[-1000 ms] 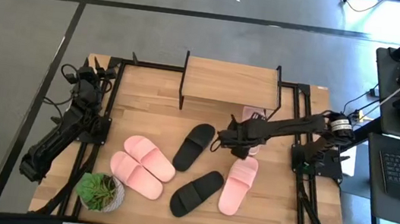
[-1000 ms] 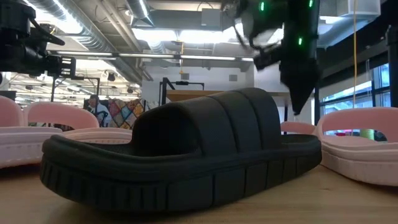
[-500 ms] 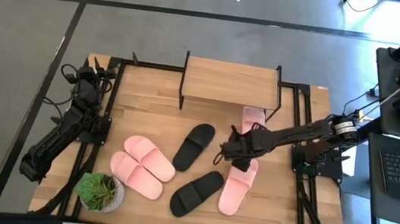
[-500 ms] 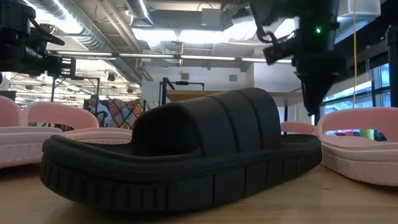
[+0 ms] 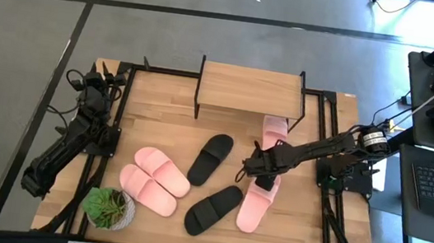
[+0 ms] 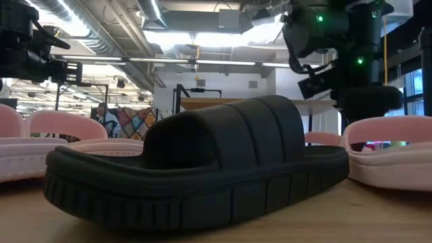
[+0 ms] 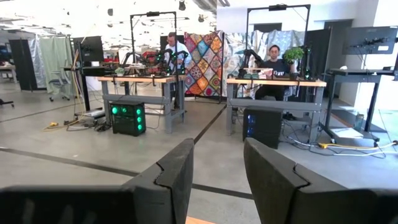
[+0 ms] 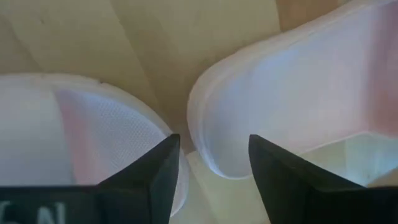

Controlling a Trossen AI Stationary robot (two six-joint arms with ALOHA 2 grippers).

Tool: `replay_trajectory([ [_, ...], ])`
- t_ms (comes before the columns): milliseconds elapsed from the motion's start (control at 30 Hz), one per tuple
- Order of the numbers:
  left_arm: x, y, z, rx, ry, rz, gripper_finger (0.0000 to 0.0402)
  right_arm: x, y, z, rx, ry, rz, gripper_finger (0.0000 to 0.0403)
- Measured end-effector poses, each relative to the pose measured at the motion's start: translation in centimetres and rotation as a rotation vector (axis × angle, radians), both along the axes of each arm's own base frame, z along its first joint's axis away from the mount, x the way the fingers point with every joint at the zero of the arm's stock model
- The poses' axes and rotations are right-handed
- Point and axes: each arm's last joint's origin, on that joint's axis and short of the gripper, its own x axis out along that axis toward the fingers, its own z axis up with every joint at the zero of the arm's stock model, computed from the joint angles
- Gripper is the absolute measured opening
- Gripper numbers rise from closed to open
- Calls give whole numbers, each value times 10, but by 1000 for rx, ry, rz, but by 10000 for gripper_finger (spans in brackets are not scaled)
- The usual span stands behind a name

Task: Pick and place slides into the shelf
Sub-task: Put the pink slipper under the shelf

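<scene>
- The left gripper [image 5: 99,80] waits at the far left edge of the surface [image 5: 160,114], well apart from every slide; in its wrist view the fingers [image 7: 177,171] stand spread with nothing between them, pointed out at the room.
- Left of the working fingers lie two pink slides [image 5: 155,179] side by side, near the potted plant [image 5: 108,206], then two black slides: the farther black slide [image 5: 211,157] and the nearer black slide [image 5: 214,209]. None of these needs touching in this step.
- The right gripper [image 5: 262,167] hangs low between two more pink ones. Its wrist view shows the fingers [image 8: 165,169] spread and empty, with the rounded end of the near pink slide [image 5: 254,201] right at the tips and the end of the far pink slide [image 5: 274,132] just beside them.
- The step in hand looks like picking the near pink slide. To do it well, I would settle on one slide only: drop straight down so one finger goes inside the strap or over the sole edge, and keep the other finger off the neighbour.
- Close firmly, since the foam will likely give and could slip out.
- The shelf [image 5: 249,90] stands beyond the fingers; the far pink slide already lies at its right end, so the free room seems to be to its left.
</scene>
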Motion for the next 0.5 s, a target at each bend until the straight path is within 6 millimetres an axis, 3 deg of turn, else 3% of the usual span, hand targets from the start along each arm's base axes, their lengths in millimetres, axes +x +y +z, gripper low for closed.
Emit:
replay_trajectory([
  [267,0,0,0,1,-1,0,134,-11,-8,-14,-8,47,-27,154],
  [500,0,0,0,1,-2,-1,134,-12,-13,-14,-12,58,-36,71],
])
